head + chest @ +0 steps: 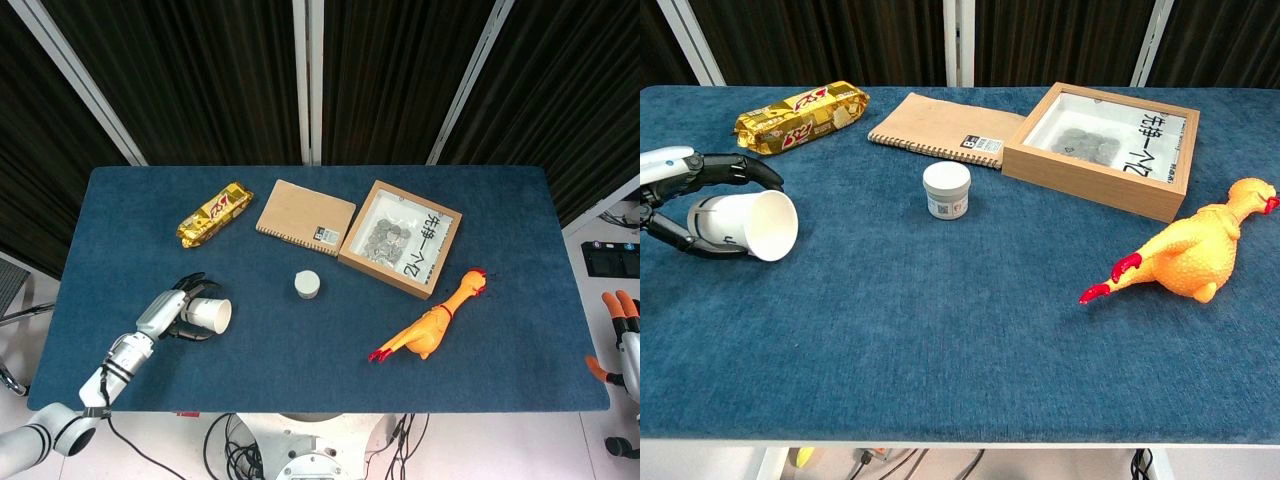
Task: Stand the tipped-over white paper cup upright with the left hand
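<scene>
The white paper cup (pixel 209 315) (pixel 747 226) is held by my left hand (pixel 168 312) (pixel 685 192) near the table's front left. It tilts with its open mouth facing right and slightly up. Dark fingers curl around the cup's body from above and below. In the chest view the cup sits low, close to the blue cloth, and whether it touches I cannot tell. My right hand (pixel 620 335) hangs off the table's right edge, orange fingertips spread, holding nothing.
A gold snack packet (pixel 214 214) lies behind the cup. A brown notebook (pixel 305 217), a small white jar (pixel 307 284), a wooden box of coins (pixel 400 238) and a yellow rubber chicken (pixel 432 324) lie to the right on the blue table (pixel 300 370).
</scene>
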Controlling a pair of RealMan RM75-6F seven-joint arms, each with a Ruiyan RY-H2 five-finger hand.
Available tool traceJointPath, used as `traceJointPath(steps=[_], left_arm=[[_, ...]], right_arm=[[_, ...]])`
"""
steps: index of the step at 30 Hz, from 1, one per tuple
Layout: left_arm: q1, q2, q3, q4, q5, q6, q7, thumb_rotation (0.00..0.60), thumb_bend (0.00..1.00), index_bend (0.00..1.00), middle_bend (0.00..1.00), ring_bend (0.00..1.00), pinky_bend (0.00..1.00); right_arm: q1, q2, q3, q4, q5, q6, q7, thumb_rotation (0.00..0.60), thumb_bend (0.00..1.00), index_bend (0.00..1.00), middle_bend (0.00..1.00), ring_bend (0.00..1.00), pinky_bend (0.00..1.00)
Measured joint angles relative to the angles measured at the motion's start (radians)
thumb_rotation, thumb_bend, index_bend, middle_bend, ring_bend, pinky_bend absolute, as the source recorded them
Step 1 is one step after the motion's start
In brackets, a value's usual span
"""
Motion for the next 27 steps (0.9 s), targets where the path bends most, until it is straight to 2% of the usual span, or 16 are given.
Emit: traceJointPath(steps=[7,13,16,19,27], left_arm=[[0.011,0.000,-0.001,0.013,0.024,0.044,0.009,0.600,0.16,0.09,0.09,0.00,0.00],[0.019,0.043,0.001,-0.020,0.056,0.088,0.128,0.600,0.16,0.05,0.03,0.00,0.00],[0.023,0.075,-0.002,-0.067,0.052,0.089,0.272,0.600,0.16,0.04,0.01,0.00,0.00],[0.029,0.110,-0.011,-0.148,0.030,0.083,0.483,0.600,0.16,0.05,0.01,0.00,0.00],[0.025,0.195,-0.043,-0.483,-0.138,0.014,1.148,0.600,0.17,0.05,0.02,0.00,0.00]], right_arm=[[0.002,0.002,-0.001,-0.001,0.005,-0.007,-0.002,0.600,0.18,0.00,0.00,0.00,0.00],[0.003,0.002,0.001,0.002,0.009,-0.011,-0.001,0.600,0.18,0.00,0.00,0.00,0.00],[0.006,-0.002,0.002,0.007,0.012,-0.016,0.001,0.600,0.18,0.00,0.00,0.00,0.00],[0.011,-0.005,0.005,0.011,0.014,-0.022,0.006,0.600,0.18,0.00,0.00,0.00,0.00],[0.014,0.026,0.025,-0.025,0.001,0.014,0.005,0.600,0.18,0.00,0.00,0.00,0.00]])
